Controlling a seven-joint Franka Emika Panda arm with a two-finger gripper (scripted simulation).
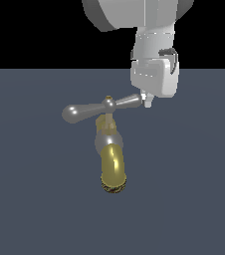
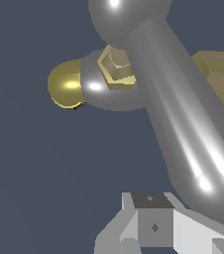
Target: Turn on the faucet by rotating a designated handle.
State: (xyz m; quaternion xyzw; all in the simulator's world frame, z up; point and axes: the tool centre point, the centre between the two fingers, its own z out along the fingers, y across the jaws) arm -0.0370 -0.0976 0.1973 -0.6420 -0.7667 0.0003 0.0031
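Note:
The faucet (image 1: 112,154) stands in the middle of the exterior view, its curved gold spout (image 1: 114,172) pointing toward the camera. On top sits the handle (image 1: 102,107), a chrome crossbar with a ball hub. My gripper (image 1: 147,102) hangs at the end of the arm on the exterior view's right, fingertips touching or just beside that bulb. The fingers look pressed together, with nothing between them. In the wrist view the handle (image 2: 183,129) runs diagonally close by, its bulb right beside my gripper (image 2: 152,225), and the spout (image 2: 67,84) shows behind the hub.
The faucet rests on a flat dark blue-grey floor (image 1: 35,199). My arm's white wrist housing (image 1: 154,69) hangs over the handle's end on the exterior view's right. No other objects show.

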